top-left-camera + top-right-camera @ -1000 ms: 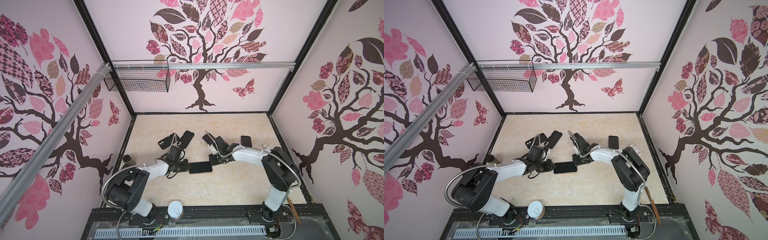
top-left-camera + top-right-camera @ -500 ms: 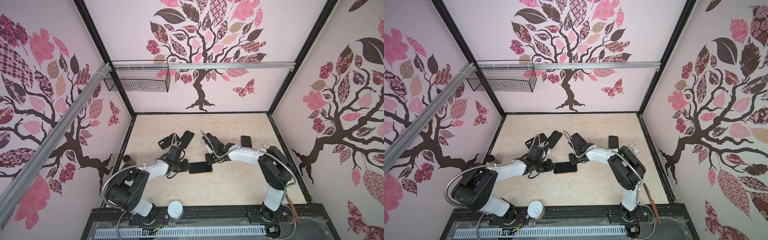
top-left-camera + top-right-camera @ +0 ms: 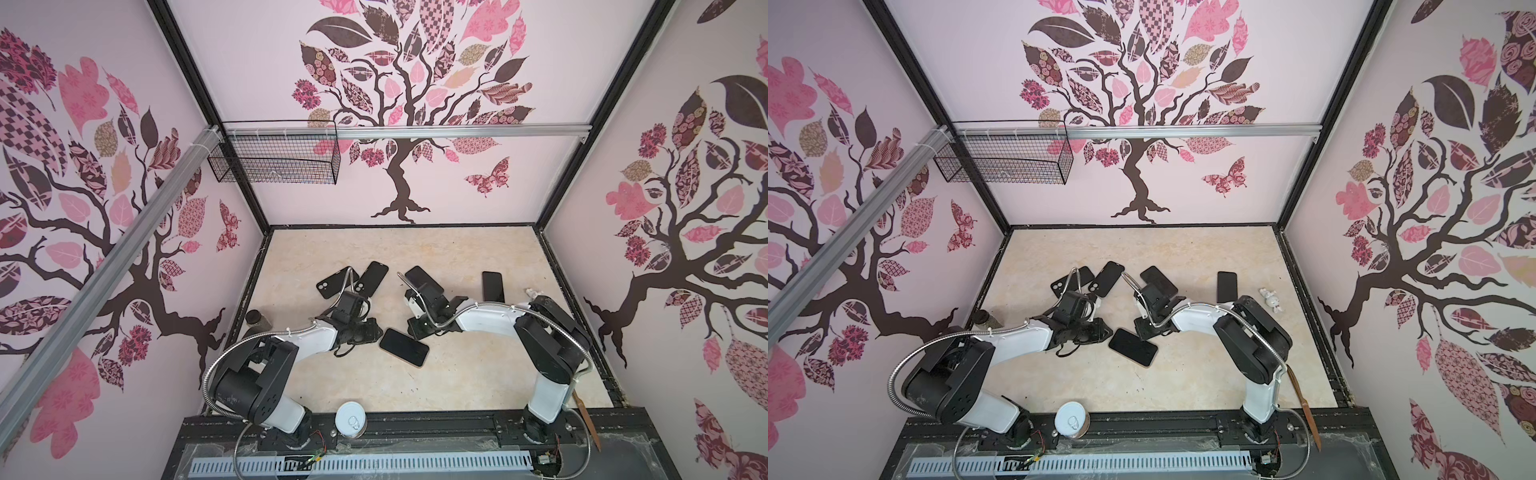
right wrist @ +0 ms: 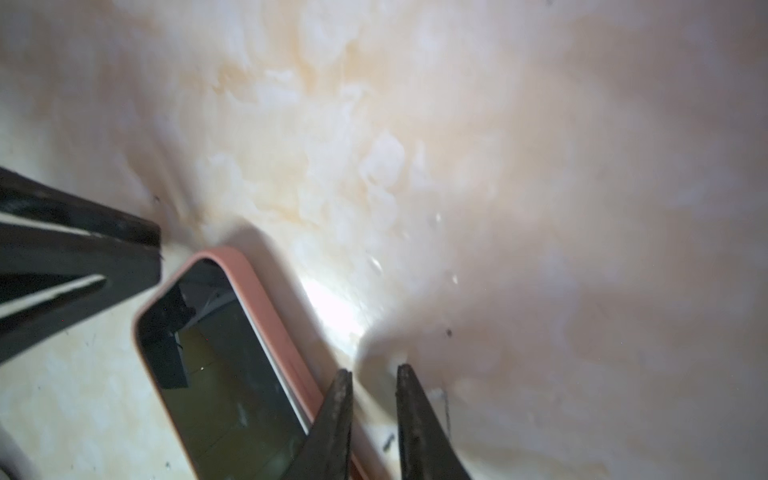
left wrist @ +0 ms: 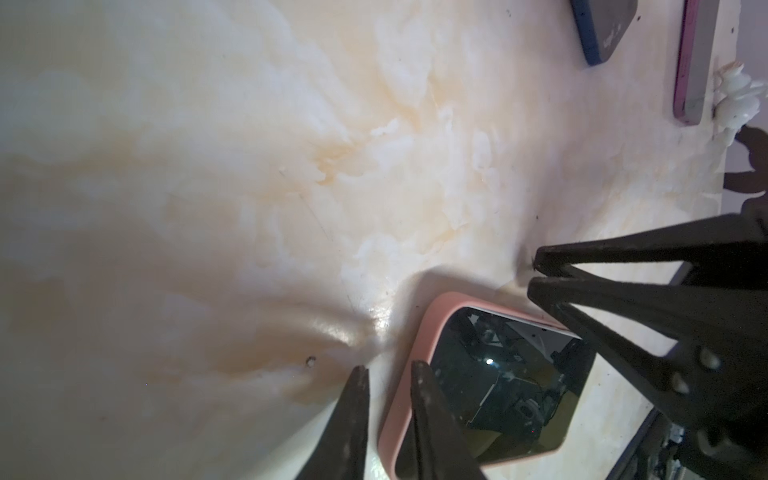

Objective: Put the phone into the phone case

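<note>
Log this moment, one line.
phone in pink case, on table | left tool open at case | right tool open beside case

No legible text, label, brand, number or sign in any view. Pale marking on back of blue-edged phone (image 5: 602, 29), well apart from phone in pink case (image 5: 498, 395): too blurred to read.
</note>
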Tool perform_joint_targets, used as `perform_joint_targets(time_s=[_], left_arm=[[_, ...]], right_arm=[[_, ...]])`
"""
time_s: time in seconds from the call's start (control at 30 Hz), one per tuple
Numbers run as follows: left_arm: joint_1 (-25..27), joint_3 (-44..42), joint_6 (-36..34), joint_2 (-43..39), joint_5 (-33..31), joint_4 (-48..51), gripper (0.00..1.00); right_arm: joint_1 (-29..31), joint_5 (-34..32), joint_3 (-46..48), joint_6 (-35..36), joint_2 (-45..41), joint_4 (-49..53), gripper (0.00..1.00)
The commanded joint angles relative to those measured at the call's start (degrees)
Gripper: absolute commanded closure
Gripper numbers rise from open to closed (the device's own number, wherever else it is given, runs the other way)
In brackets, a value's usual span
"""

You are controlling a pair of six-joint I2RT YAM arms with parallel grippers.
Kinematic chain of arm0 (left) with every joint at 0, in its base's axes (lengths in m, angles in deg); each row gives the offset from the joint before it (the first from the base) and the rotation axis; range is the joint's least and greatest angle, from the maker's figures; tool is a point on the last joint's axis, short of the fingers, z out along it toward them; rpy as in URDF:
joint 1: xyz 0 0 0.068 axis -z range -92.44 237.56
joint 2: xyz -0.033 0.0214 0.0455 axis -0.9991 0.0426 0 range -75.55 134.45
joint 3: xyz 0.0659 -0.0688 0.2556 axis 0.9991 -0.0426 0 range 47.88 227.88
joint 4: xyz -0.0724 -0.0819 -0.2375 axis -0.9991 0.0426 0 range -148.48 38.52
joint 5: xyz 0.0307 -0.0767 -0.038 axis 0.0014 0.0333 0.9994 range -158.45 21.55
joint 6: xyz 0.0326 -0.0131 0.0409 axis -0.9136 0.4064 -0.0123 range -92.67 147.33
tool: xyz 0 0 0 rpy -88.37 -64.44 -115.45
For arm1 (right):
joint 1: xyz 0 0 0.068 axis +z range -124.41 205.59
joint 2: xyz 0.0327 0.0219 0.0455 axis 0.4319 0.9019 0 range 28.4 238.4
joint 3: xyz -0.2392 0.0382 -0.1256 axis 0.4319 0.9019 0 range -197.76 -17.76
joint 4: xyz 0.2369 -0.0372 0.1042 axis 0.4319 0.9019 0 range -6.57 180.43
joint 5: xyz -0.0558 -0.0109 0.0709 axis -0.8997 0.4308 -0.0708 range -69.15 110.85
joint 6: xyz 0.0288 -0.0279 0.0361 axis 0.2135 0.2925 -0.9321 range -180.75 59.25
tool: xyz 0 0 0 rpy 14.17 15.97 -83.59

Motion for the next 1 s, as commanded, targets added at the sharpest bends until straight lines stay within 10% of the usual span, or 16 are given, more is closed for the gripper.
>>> perform_joint_targets(time_s=[0.0,0.53,0.97], left_arm=[[-0.1,-0.8,-0.8,-3.2,0.0,0.9,0.72],[0.0,1.2,-3.1,1.5,6.8,1.6,0.58],[5.0,-3.2,0.9,-1.4,6.4,1.2,0.65]], right_arm=[[-2.8,-2.7,-0.7,1.2,-5.2,11.1,0.69],[-4.9,10.2,12.4,-5.8,-19.6,5.7,0.48],[-5.0,18.4,18.4,-9.2,-16.8,-4.1,0.58]])
